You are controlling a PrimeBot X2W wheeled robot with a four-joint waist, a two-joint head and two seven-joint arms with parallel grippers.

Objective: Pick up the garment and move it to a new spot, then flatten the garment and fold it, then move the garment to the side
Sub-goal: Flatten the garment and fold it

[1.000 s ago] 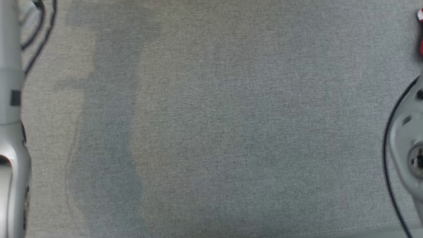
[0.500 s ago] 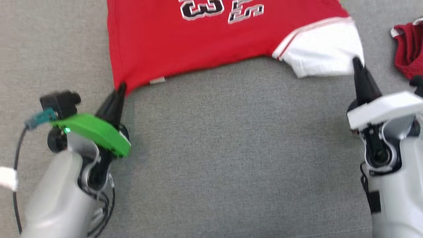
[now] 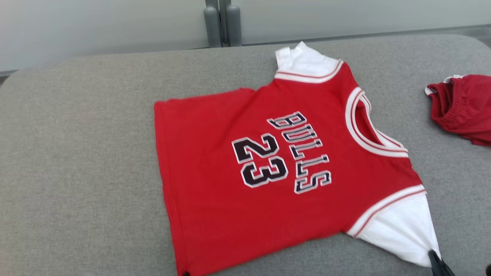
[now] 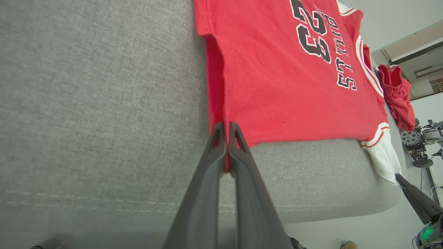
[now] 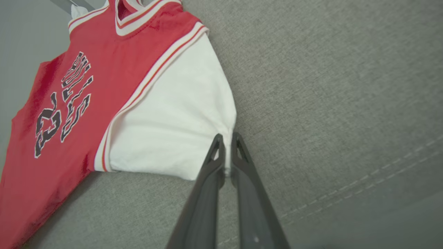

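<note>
My left gripper (image 4: 226,126) pinches the jersey (image 3: 215,199) hem corner; my right gripper (image 5: 227,137) pinches its sleeve (image 5: 173,131). It lies flat ahead of my jaws. Folding and moving aside are not done.

I see my right gripper (image 3: 434,256) cut off by the head view's bottom edge, tip alone in frame. The jersey (image 5: 166,114) sleeve corner vanishes between its fingers (image 5: 209,171). Beyond it, a dark red cloth (image 3: 462,107), perhaps shorts, runs off-frame.

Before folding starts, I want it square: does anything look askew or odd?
The jersey lies skewed on the cushion, its white sleeve drawn to a point in the right gripper. A crumpled dark red garment sits apart at right.
</note>
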